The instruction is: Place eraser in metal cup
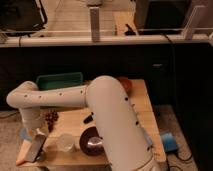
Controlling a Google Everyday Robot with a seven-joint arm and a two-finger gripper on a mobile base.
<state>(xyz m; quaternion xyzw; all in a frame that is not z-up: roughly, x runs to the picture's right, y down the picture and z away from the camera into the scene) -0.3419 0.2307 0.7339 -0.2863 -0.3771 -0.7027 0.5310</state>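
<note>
A pale, shiny cup [65,141], likely the metal cup, stands upright near the front edge of the wooden table [142,107]. My gripper [36,148] hangs at the table's front left corner, just left of the cup and pointing down. A small dark object [88,119], possibly the eraser, lies behind the cup, partly hidden by my arm. My white arm [107,117] crosses the middle of the table and hides much of it.
A dark bowl [92,140] sits right of the cup. A green tray [60,80] is at the back left and a reddish bowl [125,83] at the back. A dark red cluster [51,117] lies left of centre. A blue object [170,142] sits off the right edge.
</note>
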